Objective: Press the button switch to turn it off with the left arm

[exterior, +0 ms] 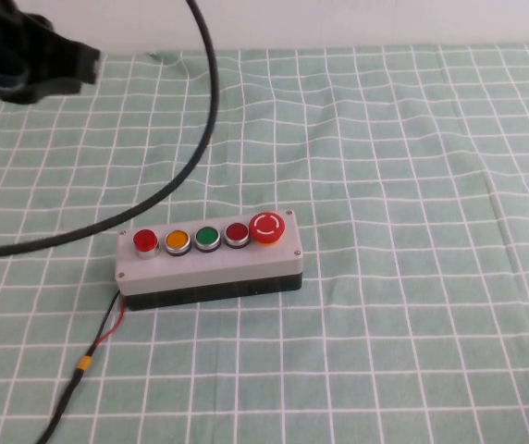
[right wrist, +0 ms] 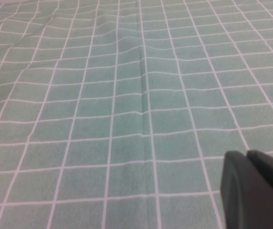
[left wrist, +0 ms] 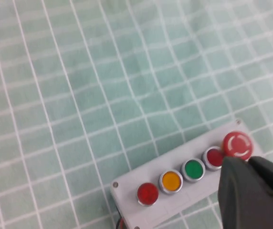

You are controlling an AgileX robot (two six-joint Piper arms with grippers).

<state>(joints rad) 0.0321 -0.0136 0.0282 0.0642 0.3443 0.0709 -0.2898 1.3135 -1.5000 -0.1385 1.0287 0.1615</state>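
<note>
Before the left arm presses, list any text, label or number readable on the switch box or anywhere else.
No readable words or numbers anywhere.
Big red mushroom button: white curved arrow marks only, no letters.
Button switch, grey box: unlabelled.
Left tool is above the box; right tool is over bare cloth; neither carries markings.

Grey box (exterior: 211, 268) on checked cloth (exterior: 412, 139)

button switch (exterior: 144, 241) at box (exterior: 211, 271) row's left end, left claw (exterior: 26, 57) far behind-left
</note>
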